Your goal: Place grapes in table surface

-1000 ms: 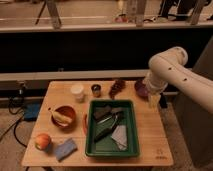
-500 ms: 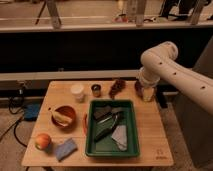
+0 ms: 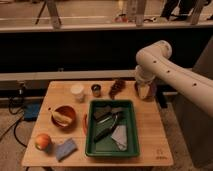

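The grapes, a small dark reddish-purple bunch, lie on the light tan table surface near its far edge, just behind the green tray. My gripper hangs from the white arm over the far right corner of the table, a short way right of the grapes and apart from them. It covers what stands at that corner.
A green tray with dark tools and a grey cloth fills the table's middle. A small dark cup and a white cup stand left of the grapes. A brown bowl, an apple and a blue sponge sit at the left.
The arm has swung left and the gripper has moved over the table's far right corner, closer to the grapes. The objects on the table have not moved.
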Robot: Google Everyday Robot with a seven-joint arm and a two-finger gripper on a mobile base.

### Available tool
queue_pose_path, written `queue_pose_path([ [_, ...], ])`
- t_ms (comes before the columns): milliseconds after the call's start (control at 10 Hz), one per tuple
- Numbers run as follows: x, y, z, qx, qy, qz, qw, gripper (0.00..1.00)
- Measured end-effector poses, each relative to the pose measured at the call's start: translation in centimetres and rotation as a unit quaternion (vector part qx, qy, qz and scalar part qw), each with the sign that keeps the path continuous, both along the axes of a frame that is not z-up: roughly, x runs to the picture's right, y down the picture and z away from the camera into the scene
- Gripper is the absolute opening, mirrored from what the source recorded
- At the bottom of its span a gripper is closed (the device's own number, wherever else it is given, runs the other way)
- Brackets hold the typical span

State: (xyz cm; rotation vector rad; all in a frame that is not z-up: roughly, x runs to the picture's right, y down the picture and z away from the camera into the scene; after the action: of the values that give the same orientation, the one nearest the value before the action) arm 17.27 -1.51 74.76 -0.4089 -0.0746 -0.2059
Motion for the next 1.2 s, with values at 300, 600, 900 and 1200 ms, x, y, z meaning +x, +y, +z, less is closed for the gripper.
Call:
queue_pose_path([
  [300,-0.6,-0.3,0.8,0.003,-0.005,-0.007,1.0,0.8],
  [600,-1.6,-0.7,2.0,0.005,-0.015,-0.013,0.9998,0.8],
  [900,-2.1,-1.1,3.0,0.008,-0.022,-0.015,0.9996,0.8],
  [1200,-3.2,-2.0,4.2,0.011,-0.032,-0.019,0.9992,0.8],
])
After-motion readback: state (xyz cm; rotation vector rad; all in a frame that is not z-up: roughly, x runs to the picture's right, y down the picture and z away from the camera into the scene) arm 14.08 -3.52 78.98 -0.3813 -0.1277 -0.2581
